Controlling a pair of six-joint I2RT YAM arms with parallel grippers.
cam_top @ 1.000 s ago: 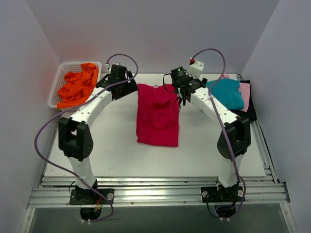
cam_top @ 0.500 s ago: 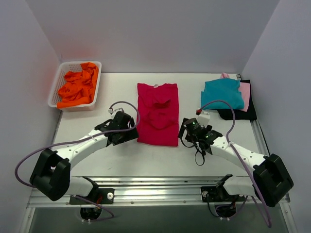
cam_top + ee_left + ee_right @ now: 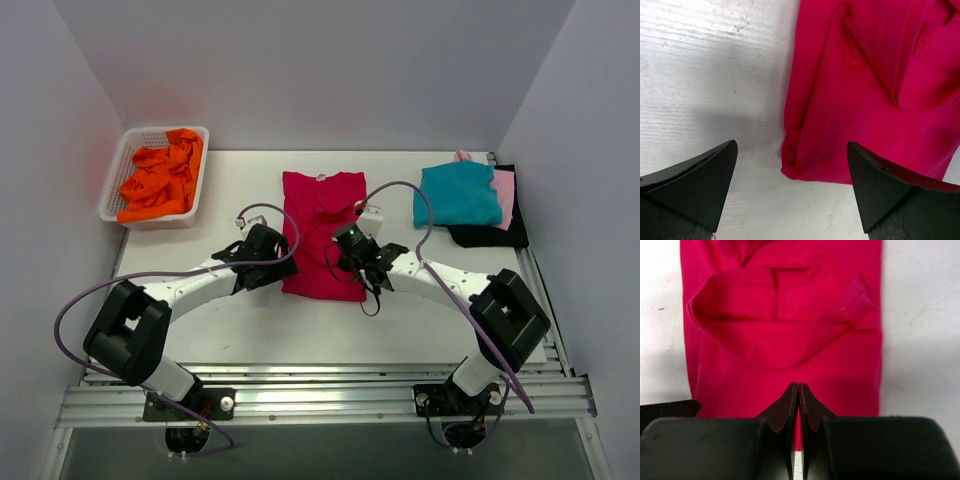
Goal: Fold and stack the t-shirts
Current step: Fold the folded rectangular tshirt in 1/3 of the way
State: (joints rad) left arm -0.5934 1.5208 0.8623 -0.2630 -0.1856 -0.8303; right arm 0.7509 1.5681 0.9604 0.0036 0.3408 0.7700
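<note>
Scene: A crimson t-shirt lay flat mid-bench, narrowed into a long strip with its sleeves turned in on top and its hem toward the arms.

Left pincer: It stood wide open and held nothing, poised just above the shirt's near left corner, one finger over bare bench and the other over the cloth.

Right pincer: Its fingers were pressed fully together at the near hem, toward the right side. The wrist view did not settle whether any cloth was nipped between the tips.

Stack: A teal t-shirt sat folded at the far right on top of a pale pink t-shirt and a black t-shirt, well apart from the crimson one.

Waiting: An orange t-shirt was bunched in the white basket at the far left.

Step, as judged: The two arms appeared set to take the hem corners and fold the strip up toward the collar.

Risk, grip: If the right pincer had closed on nothing, or on the top layer alone, a lift would have raised one side only and dragged the strip askew.

Risk, corner: The left pincer straddled a rolled edge. A close slightly off it could have caught a single ply, or merely pushed the corner away.

Risk, sleeves: The tucked sleeves lay loose, so an uneven or hasty lift could have spilled them out and undone the fold.
</note>
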